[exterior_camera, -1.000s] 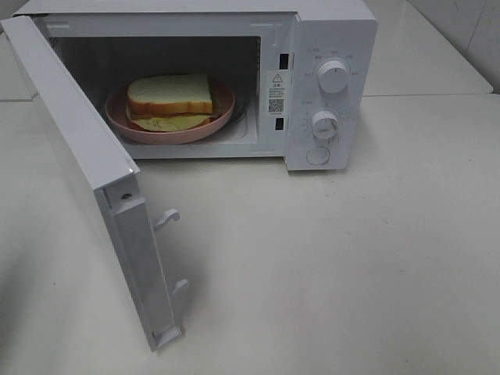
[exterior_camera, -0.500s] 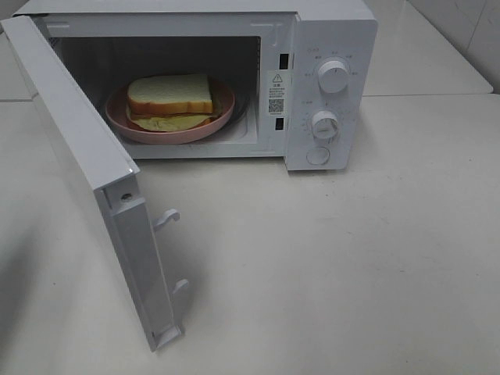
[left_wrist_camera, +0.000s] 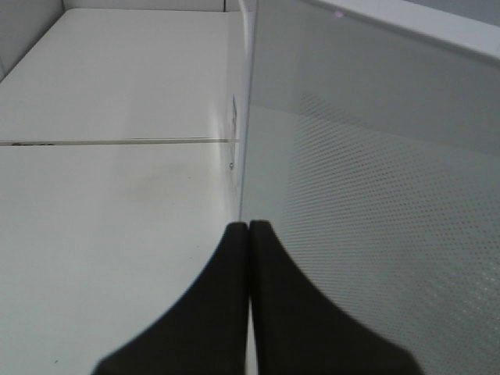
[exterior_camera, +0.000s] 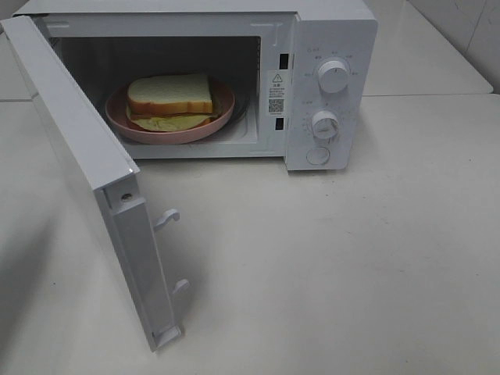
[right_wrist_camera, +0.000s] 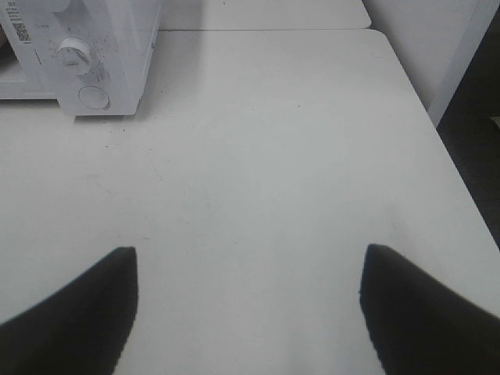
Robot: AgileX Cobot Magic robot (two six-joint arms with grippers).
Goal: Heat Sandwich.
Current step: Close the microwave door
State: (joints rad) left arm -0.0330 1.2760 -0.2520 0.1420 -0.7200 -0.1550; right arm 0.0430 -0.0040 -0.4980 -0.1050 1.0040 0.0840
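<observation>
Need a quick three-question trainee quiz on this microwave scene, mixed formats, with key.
1. True or false: the microwave door is shut.
2. The sandwich lies: A) on the table; B) on the pink plate inside the microwave; C) on top of the microwave.
3. Which has its fingers pressed together, the left gripper or the right gripper?
Key: 1 false; 2 B; 3 left.
</observation>
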